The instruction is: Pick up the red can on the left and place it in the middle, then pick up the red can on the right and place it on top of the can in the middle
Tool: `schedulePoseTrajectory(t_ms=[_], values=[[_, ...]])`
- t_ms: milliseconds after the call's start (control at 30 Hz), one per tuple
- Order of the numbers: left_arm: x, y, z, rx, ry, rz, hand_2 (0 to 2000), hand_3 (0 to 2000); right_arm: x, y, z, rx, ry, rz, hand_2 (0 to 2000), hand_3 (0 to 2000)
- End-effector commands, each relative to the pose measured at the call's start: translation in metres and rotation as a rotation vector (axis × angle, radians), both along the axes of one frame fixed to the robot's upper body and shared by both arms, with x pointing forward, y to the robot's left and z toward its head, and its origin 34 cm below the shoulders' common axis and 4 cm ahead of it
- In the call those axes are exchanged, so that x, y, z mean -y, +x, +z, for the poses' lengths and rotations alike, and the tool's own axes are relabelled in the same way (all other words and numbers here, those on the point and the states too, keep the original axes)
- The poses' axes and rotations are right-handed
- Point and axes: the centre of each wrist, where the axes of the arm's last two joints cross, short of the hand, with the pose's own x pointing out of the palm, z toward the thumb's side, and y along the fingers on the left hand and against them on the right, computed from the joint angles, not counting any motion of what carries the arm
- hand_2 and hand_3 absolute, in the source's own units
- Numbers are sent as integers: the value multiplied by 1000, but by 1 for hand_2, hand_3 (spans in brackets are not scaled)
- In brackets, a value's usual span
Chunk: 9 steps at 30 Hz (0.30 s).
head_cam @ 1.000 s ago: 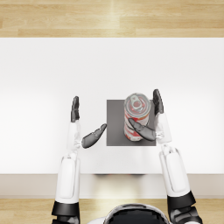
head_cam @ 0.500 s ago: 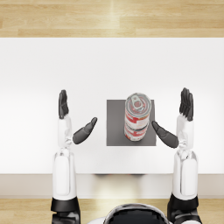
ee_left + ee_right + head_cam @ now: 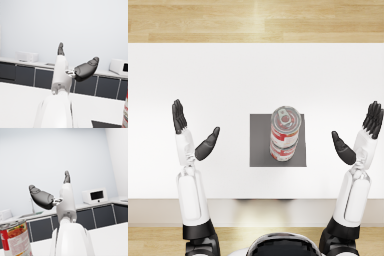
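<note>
Two red cans stand stacked upright on the dark grey mat [image 3: 260, 145] in the middle of the white table [image 3: 253, 80]: the top can [image 3: 286, 125] sits on the lower can [image 3: 281, 150]. My left hand [image 3: 192, 134] is raised well to the left of the stack, fingers spread, holding nothing. My right hand [image 3: 359, 136] is raised well to the right, also spread and holding nothing. In the right wrist view the top can [image 3: 15, 237] shows beside my right hand [image 3: 51, 195]. The left wrist view shows my left hand [image 3: 75, 65] and a sliver of a can [image 3: 125, 112].
The white table's front edge [image 3: 256, 199] runs just before my arms. A wooden floor [image 3: 256, 20] lies beyond its far edge. The wrist views show dark kitchen cabinets [image 3: 100, 218] and a microwave [image 3: 95, 195] in the background.
My right hand has let go of the top can and swung out to the right. My left hand has moved out to the left. The stack has stayed put.
</note>
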Motion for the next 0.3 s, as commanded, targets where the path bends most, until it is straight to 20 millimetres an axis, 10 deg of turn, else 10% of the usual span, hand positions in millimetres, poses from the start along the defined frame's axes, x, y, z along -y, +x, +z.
schedulePoseTrajectory(t_ms=[33, 300], values=[[0, 0, 0, 0, 0, 1, 0, 0, 0, 0, 0, -1, 1, -1, 0, 0], [-1, 0, 0, -1, -2, 3, 0, 0, 1, 0, -1, -3, 2, -2, 0, 0]])
